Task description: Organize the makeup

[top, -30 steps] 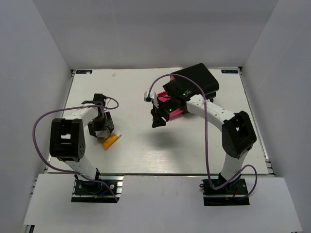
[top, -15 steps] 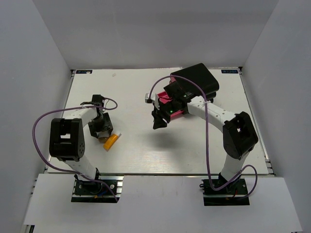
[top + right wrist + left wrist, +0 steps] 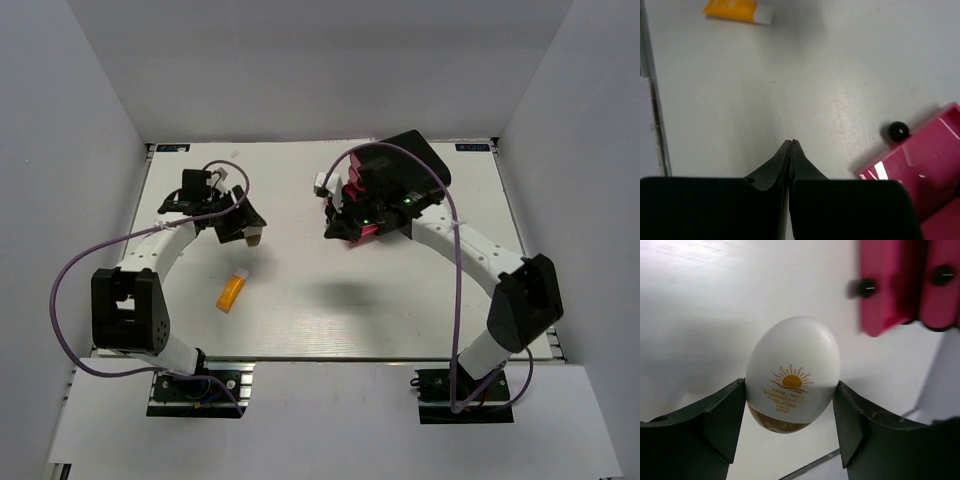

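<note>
My left gripper [image 3: 790, 412] is shut on a white egg-shaped makeup piece [image 3: 792, 365] with a tan base and an orange sun print. In the top view that gripper [image 3: 248, 230] hangs over the table's left half, with the tan end [image 3: 254, 239] showing. An orange tube [image 3: 232, 291] lies on the table below it, free of both arms. My right gripper [image 3: 791, 145] is shut and empty, just left of an open pink drawer [image 3: 920, 170]; from above the gripper [image 3: 333, 232] sits at the drawers' front. No other makeup shows.
The black box [image 3: 405, 165] with pink drawers [image 3: 362, 212] stands at the back right. A black drawer knob [image 3: 898, 131] sits close to my right fingertips. The orange tube [image 3: 737, 10] lies far off in the right wrist view. Purple cables loop over both arms.
My left arm has lifted the egg-shaped piece away from beside the orange tube, moving back and right. My right gripper has shut and shifted right, closer to the drawers.
</note>
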Motion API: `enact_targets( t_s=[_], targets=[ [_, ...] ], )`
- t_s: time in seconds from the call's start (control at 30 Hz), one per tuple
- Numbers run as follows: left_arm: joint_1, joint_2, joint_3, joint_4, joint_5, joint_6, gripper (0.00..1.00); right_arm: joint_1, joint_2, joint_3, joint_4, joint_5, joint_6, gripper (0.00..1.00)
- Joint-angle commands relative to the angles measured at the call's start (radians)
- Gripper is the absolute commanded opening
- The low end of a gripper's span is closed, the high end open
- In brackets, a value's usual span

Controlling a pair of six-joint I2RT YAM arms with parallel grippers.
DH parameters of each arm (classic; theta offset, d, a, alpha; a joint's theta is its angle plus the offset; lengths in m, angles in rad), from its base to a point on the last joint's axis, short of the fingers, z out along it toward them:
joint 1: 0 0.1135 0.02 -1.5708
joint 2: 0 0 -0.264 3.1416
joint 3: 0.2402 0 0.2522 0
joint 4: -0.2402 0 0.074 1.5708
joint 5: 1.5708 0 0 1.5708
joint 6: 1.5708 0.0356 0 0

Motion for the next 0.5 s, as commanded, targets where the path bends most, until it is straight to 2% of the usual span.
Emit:
enact_targets(
  t_s=[0.0, 0.1, 0.23, 0.37, 0.47],
  targets=[
    [-0.038, -0.006, 0.063, 0.185, 0.218, -0.124, 0.07, -0.026, -0.113, -0.05, 0.164, 0.141, 0.08, 0.0],
    [-0.09, 0.066, 0.098, 0.324, 0.278, -0.21, 0.06, -0.05, -0.159, -0.058, 0.25, 0.271, 0.126, 0.0],
    [-0.183, 0.207, 0.196, 0.424, 0.285, -0.303, 0.04, -0.09, -0.195, -0.049, 0.306, 0.412, 0.163, 0.0],
    [-0.275, 0.331, 0.314, 0.469, 0.251, -0.367, 0.03, -0.121, -0.227, -0.062, 0.336, 0.462, 0.169, 0.0],
    [-0.331, 0.414, 0.406, 0.446, 0.175, -0.395, 0.03, -0.15, -0.247, -0.076, 0.336, 0.463, 0.17, 0.0]
  ],
)
